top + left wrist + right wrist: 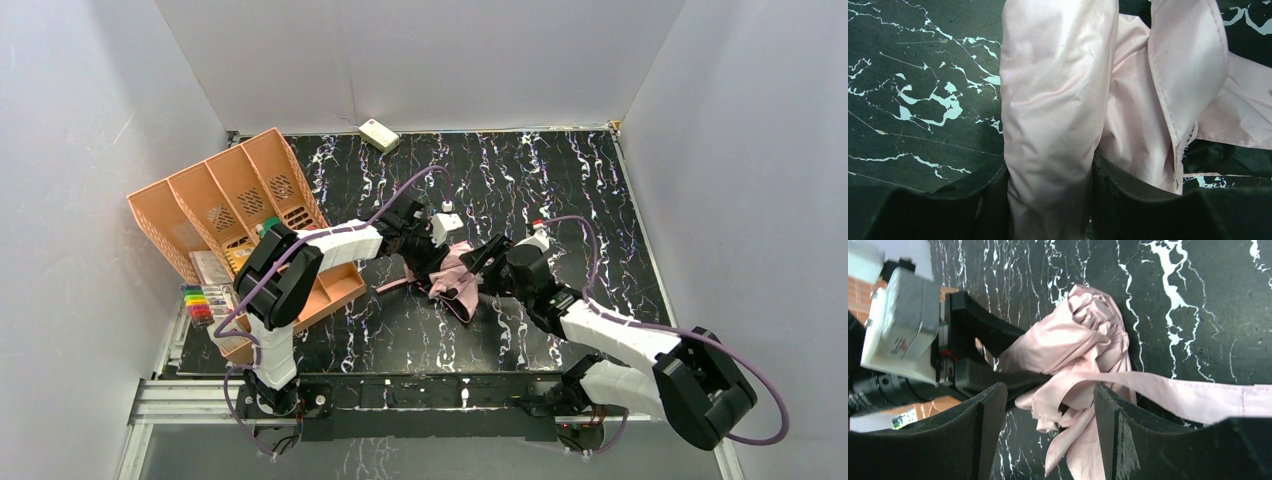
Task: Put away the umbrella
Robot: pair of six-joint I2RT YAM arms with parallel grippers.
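umbrella lies collapsed on the black marbled table, just to the right of the orange organiser, close to that organiser's low front tray and between the two arms. its pink cloth is bunched and only loosely gathered, with a long strap trailing away from the organiser.

it looks light, and the shiny fabric is probably slippery and will give under any squeeze, so a pinch on a loose flap would likely slide off or just drag cloth. the firmer hold should be around the rolled core, where shaft and ribs lie under the folds. the thin ribs could bend if levered sideways, and the strap may snag.

left gripper, reaching out from the organiser side, is closed around a thick roll of the pink cloth. the roll fills the whole gap between its dark fingers, and the right wrist view shows the same clamp from the other end.

right gripper, on the side of the umbrella away from the organiser, stands at medium width. loose folds hang between its jaws and a sliver of table shows beside them, so it straddles the cloth rather than pinching it. the strap passes behind one finger.
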